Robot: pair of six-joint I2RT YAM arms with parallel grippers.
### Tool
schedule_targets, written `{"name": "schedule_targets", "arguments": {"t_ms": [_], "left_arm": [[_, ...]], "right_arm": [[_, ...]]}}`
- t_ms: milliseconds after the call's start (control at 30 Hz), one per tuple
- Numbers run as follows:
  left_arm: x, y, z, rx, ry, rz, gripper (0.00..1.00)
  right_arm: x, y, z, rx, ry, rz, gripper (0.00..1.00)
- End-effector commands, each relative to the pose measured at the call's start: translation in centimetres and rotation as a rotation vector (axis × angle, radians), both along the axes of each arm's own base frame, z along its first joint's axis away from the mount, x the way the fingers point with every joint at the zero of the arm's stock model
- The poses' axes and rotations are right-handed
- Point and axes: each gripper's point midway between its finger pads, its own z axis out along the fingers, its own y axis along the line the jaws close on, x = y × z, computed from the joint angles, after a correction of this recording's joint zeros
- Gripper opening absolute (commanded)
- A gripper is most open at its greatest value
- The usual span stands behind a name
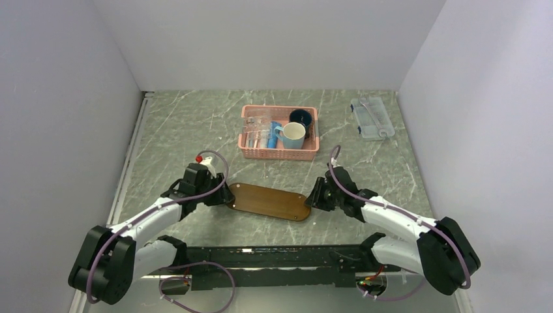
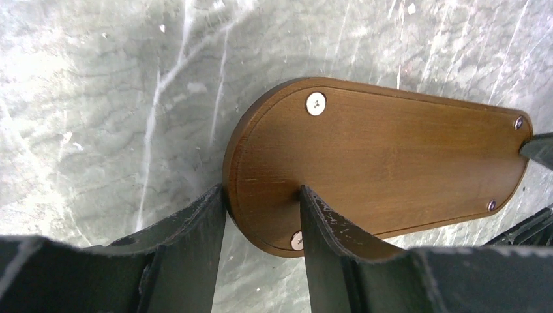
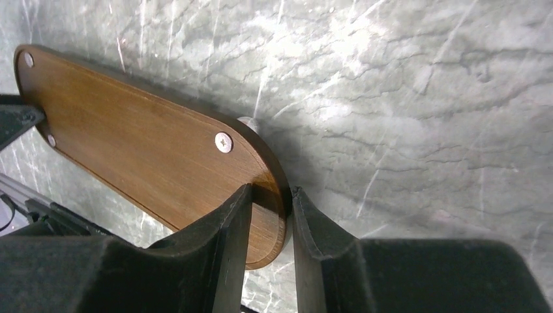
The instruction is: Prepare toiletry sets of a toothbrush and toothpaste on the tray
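The dark brown wooden tray (image 1: pixel 269 201) lies flat on the marble table, between my two arms. My left gripper (image 1: pixel 222 194) is at its left rounded end. There one finger presses the outer edge and the other rests on the tray (image 2: pixel 391 163), so the left gripper (image 2: pixel 264 189) is part open. My right gripper (image 1: pixel 315 195) pinches the rim of the right end of the tray (image 3: pixel 143 150); the right gripper (image 3: pixel 270 189) shows only a narrow gap. A blue toothpaste tube (image 1: pixel 272 134) stands in the basket. I cannot make out a toothbrush.
A pink slotted basket (image 1: pixel 280 154) sits behind the tray, holding a pale blue mug (image 1: pixel 291 135), a dark mug (image 1: pixel 300 117) and clear wrapped items (image 1: pixel 255 130). A clear plastic box (image 1: pixel 372 117) lies at the back right. White walls enclose the table.
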Motion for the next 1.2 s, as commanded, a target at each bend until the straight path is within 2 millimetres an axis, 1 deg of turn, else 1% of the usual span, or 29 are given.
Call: {"name": "schedule_targets", "arguments": {"t_ms": [0, 267, 433, 600, 833, 933, 1067, 1167], "left_arm": [[-1.5, -2.3, 1.0, -0.080, 0.007, -0.068, 0.48], [-3.2, -3.1, 0.9, -0.088, 0.016, -0.085, 0.48], [-4.1, -2.9, 0.9, -0.088, 0.013, -0.077, 0.48], [-3.9, -2.1, 1.3, -0.050, -0.004, -0.049, 0.54], [-3.1, -1.3, 2.0, 0.008, -0.009, -0.016, 0.64], [-2.7, -0.5, 2.6, 0.051, -0.011, 0.016, 0.67], [-1.6, 0.3, 4.8, 0.095, -0.042, 0.055, 0.71], [-1.1, 0.4, 7.1, 0.102, -0.080, 0.054, 0.75]], "right_arm": [[2.3, 1.1, 2.6, 0.041, -0.090, 0.024, 0.31], [3.4, -0.1, 2.2, -0.011, -0.096, 0.018, 0.31], [3.7, -0.8, 1.9, -0.047, -0.096, 0.019, 0.32], [3.8, -1.0, 1.8, -0.053, -0.092, 0.019, 0.32], [3.8, -2.1, 2.0, -0.117, -0.100, 0.015, 0.43], [4.1, -2.8, 2.7, -0.153, -0.125, 0.004, 0.46], [5.3, -3.7, 5.1, -0.208, -0.186, -0.018, 0.48], [6.1, -3.8, 7.1, -0.227, -0.227, -0.018, 0.50]]}}
